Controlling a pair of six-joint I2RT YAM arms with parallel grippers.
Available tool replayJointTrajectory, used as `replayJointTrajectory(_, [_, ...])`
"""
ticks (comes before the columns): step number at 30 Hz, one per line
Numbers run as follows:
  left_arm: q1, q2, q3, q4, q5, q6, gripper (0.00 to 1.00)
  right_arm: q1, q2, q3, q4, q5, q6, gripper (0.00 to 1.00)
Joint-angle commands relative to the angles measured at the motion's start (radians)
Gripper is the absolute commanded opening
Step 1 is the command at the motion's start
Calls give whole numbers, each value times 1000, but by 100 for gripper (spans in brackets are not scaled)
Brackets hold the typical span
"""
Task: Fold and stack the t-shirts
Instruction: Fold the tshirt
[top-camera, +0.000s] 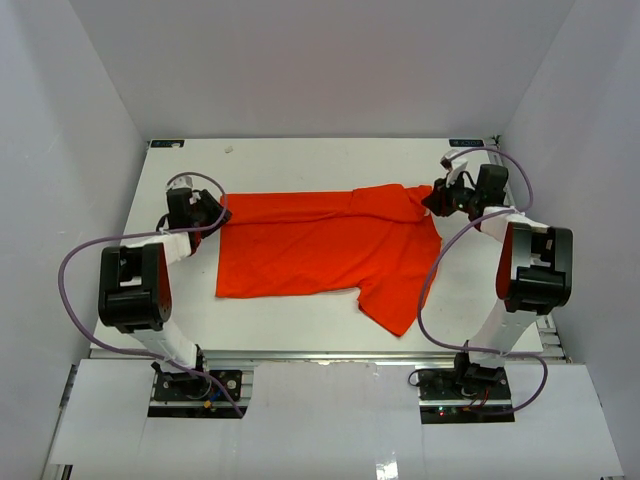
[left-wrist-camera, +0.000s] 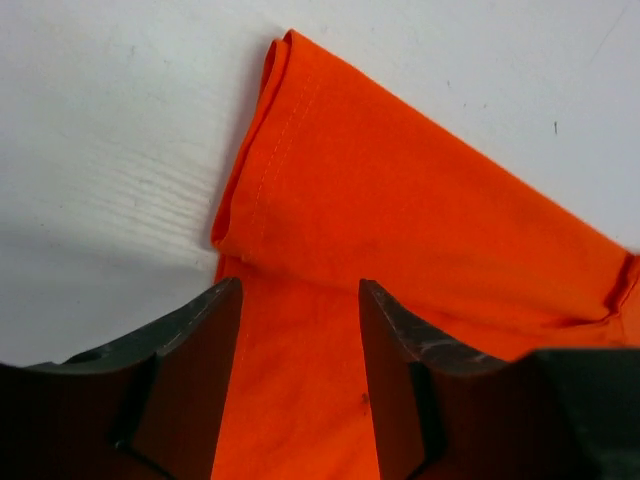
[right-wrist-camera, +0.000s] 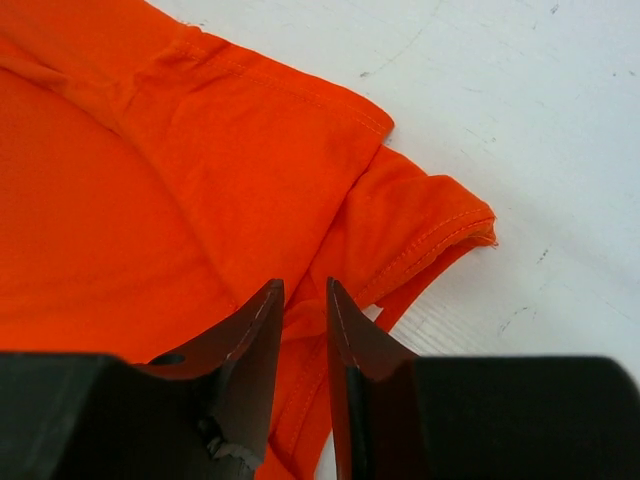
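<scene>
The orange-red t-shirt (top-camera: 320, 250) lies across the white table (top-camera: 300, 165), folded over along its length, with one sleeve (top-camera: 395, 300) sticking out toward the near edge. My left gripper (top-camera: 218, 218) is at the shirt's left end. In the left wrist view this gripper (left-wrist-camera: 300, 285) stands open, and the fabric (left-wrist-camera: 400, 200) lies flat beneath and between its jaws. My right gripper (top-camera: 432, 197) is at the shirt's far right corner. Seen from the right wrist, that gripper (right-wrist-camera: 304, 285) has its jaws a narrow gap apart over a bunched fold of the shirt (right-wrist-camera: 200, 180).
White walls (top-camera: 100, 80) close in the table on the left, back and right. A metal rail (top-camera: 320, 357) runs along the near edge between the arm bases. Purple cables (top-camera: 75, 270) loop beside each arm.
</scene>
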Motion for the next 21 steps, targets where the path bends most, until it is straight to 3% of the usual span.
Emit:
replayJointTrajectory(1, [8, -113, 29, -71, -11, 31, 63, -18, -65, 45, -61, -62, -57, 31])
replayJointTrajectory(4, [7, -192, 42, -105, -9, 46, 82, -17, -36, 157, -202, -146, -85, 38])
replayJointTrajectory(7, [8, -243, 75, -148, 11, 59, 92, -9, 17, 254, -279, -165, -25, 38])
replayJointTrajectory(13, [8, -274, 112, -174, 90, 66, 93, 40, 134, 429, -385, -160, 62, 36])
replayJointTrajectory(21, [9, -139, 196, -137, 340, 23, 93, 101, 336, 671, -524, -62, 208, 33])
